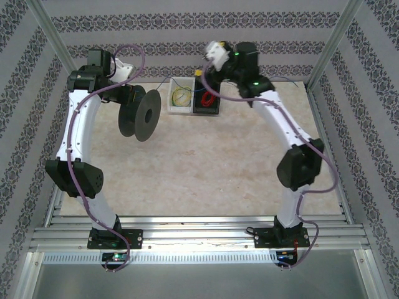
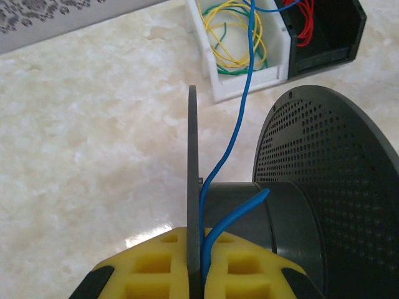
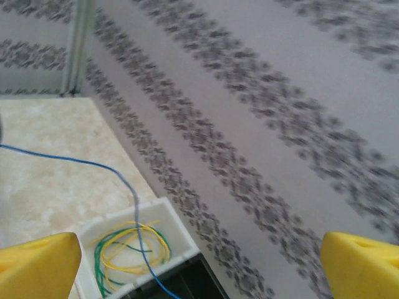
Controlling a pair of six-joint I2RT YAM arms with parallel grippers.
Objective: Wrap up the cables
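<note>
My left gripper is shut on the thin flange of the black spool, with the blue cable pinched beside it between the yellow pads. The cable's short free end lies across the spool's core, and its long part runs up over the white bin. In the top view the spool hangs on edge at the left arm's wrist, above the table. My right gripper is raised at the back near the wall. Its yellow fingers stand wide open, and the blue cable passes below them untouched.
At the back centre a white bin holds yellow and green wire loops. Against its right side stands a black bin with a red wire coil. The patterned back wall is close to the right gripper. Marble tabletop spreads in front.
</note>
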